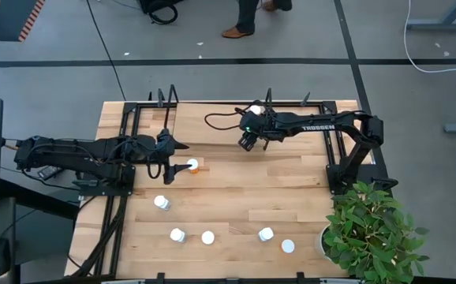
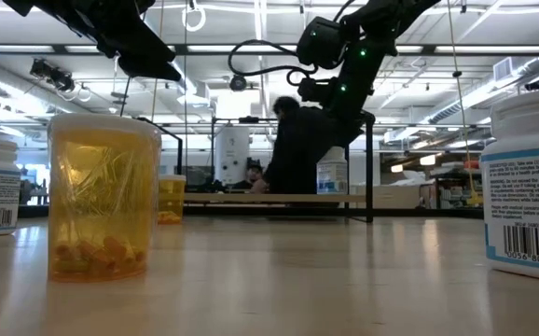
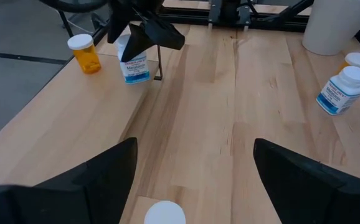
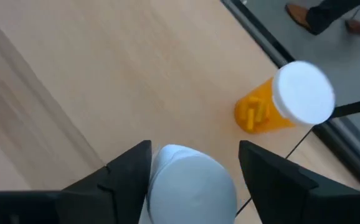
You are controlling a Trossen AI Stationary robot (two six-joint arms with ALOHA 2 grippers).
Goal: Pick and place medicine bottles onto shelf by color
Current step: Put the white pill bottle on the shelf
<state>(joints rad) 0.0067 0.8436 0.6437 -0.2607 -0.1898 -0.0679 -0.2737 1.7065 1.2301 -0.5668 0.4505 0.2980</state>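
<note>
We judge the right hand (image 4: pixel 192 165) is releasing a white bottle (image 4: pixel 189 180) on the shelf (image 4: pixel 105 81), fingers parted around it; next, lift clear. Left hand (image 3: pixel 192 168) wide.

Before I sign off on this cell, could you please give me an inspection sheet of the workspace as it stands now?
Surface: slatted wooden table, dry, no spills seen.
Job's things: shelf at the far edge carries an orange bottle and a white bottle; another orange bottle and five white-capped bottles, e.g., stand on the table.
Clutter: potted plant at the right near corner.
Grippers: left gripper open, over the table's orange bottle; right gripper astride the shelf's white bottle, jaws parted.
Cables: black cable looping by the right wrist; white cable on the floor.
Surroundings: a person's legs beyond the table.
</note>
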